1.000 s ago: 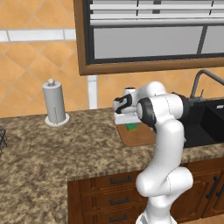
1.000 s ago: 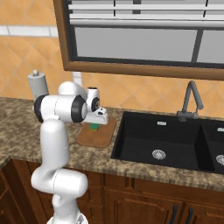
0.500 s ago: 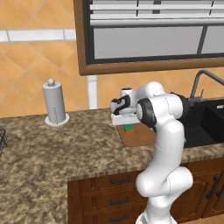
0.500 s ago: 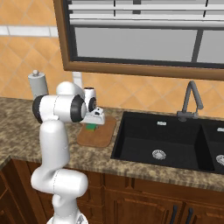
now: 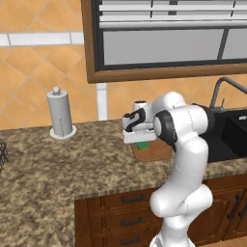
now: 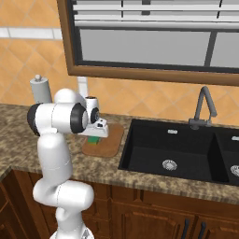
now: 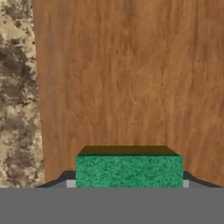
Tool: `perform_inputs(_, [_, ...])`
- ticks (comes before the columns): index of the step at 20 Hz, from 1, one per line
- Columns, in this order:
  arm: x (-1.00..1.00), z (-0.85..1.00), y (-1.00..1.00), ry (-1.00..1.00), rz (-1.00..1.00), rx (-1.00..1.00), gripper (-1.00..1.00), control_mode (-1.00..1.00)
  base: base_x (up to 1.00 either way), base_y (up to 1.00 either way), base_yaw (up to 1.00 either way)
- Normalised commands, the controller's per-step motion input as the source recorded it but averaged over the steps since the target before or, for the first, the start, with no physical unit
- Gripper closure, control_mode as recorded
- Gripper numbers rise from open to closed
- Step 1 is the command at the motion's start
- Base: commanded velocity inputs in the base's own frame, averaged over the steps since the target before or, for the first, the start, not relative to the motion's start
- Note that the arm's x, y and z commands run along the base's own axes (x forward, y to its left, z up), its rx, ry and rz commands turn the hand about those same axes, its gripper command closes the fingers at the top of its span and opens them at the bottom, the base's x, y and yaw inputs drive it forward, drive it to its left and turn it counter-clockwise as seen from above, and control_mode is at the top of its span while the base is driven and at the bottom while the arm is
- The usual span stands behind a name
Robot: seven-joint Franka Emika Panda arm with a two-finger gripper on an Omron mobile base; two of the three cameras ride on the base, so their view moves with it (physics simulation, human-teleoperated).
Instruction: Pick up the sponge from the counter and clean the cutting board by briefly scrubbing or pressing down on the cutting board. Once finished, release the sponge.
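Observation:
My gripper point(image 7: 129, 184) is shut on the green sponge point(image 7: 129, 170), which sits between the two fingertips. The sponge is low over the reddish-brown cutting board point(image 7: 131, 78). I cannot tell whether they touch. In the left base view the gripper point(image 5: 140, 141) points down with the sponge point(image 5: 142, 144) at the cutting board's point(image 5: 158, 152) left part. The right base view shows the sponge point(image 6: 94, 139) under the gripper point(image 6: 95, 135), on the near-left part of the cutting board point(image 6: 111, 140). The board lies on the speckled counter point(image 5: 48, 169).
A paper towel holder point(image 5: 60, 116) stands at the back of the counter, left of the board. The black sink basin point(image 6: 177, 151) with its faucet point(image 6: 203, 107) lies right of the board. A dark wire basket point(image 5: 2, 154) is at the far left edge.
The hand with the sponge has shifted slightly left and lower over the cutting board. The grip on the sponge is unchanged.

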Motion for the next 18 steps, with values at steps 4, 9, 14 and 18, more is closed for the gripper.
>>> perform_inputs(4, [-0.08,-0.39,-0.68,0.0,0.0,0.0,1.0,-1.0,0.0,0.0,0.0])
perform_inputs(9, [0.0,-0.36,-0.83,0.0,0.0,0.0,1.0,-1.0,0.0,0.0,0.0])
perform_inputs(14, [0.0,-0.33,-0.97,0.0,0.0,0.0,1.0,-1.0,0.0,0.0,0.0])
perform_inputs(18, [-0.01,-0.38,-1.0,0.0,0.0,0.0,1.0,-1.0,0.0,0.0,0.0])
